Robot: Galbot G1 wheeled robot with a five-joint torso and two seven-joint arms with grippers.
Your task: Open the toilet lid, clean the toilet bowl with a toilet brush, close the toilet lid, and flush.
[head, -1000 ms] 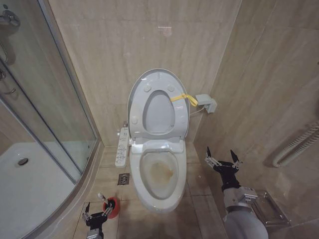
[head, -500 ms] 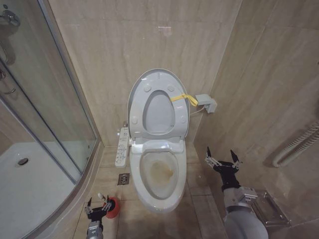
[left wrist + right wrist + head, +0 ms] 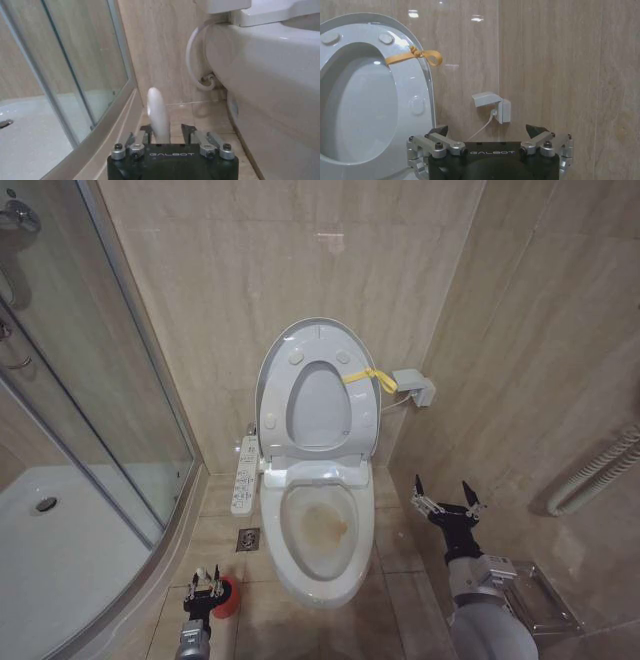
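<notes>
Your toilet lid point(image 3: 322, 340) stands raised against the wall, a yellow band tied at its edge, above the brown-stained toilet bowl point(image 3: 322, 525). Your left gripper point(image 3: 205, 588) is closing around the toilet brush point(image 3: 158, 112) handle above its red holder point(image 3: 227, 598) on the floor beside the bowl. Your right gripper point(image 3: 447, 503) hovers spread wide, right of the bowl.

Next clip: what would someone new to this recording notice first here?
The toilet lid stands raised against the back wall, a yellow band tied at its edge, exposing the brown-stained toilet bowl. On the floor left of the bowl, the left end effector is closing around the toilet brush handle at its red holder. The right end effector hovers open near the right wall.
</notes>
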